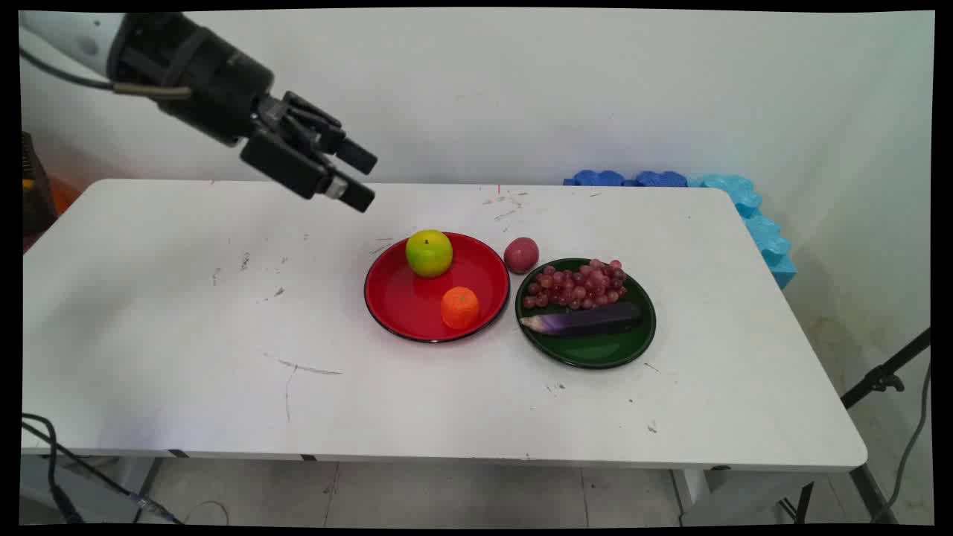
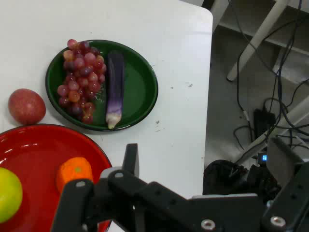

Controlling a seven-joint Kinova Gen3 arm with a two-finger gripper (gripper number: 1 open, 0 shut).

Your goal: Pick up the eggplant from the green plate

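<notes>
Gripper (image 1: 356, 179) raised above the far left part of the white table (image 1: 186, 313), angled down toward the plates and holding nothing; its two fingers stand apart, with clear space between their tips. Nearest thing below it: red plate (image 1: 402, 305) near the table's middle, carrying a green apple (image 1: 429, 253) at its far side and an orange (image 1: 459, 307) at its near right side, the two fruits apart from each other. In the hand view the gripper's linkage covers the lower part of the red plate (image 2: 34, 154), with the orange (image 2: 73, 170) just above the linkage and the apple (image 2: 8, 193) at the left edge. Reddish round fruit (image 1: 521, 255) lying on the bare table, between the far rims of the two plates. Green plate (image 1: 595, 353) just right of the red one, holding a bunch of red grapes (image 1: 577, 284) on its far half and a purple eggplant (image 1: 588, 320) lying lengthwise beside the grapes on the near side. Blue foam pieces (image 1: 744, 208) at the table's far right corner, against the wall.
</notes>
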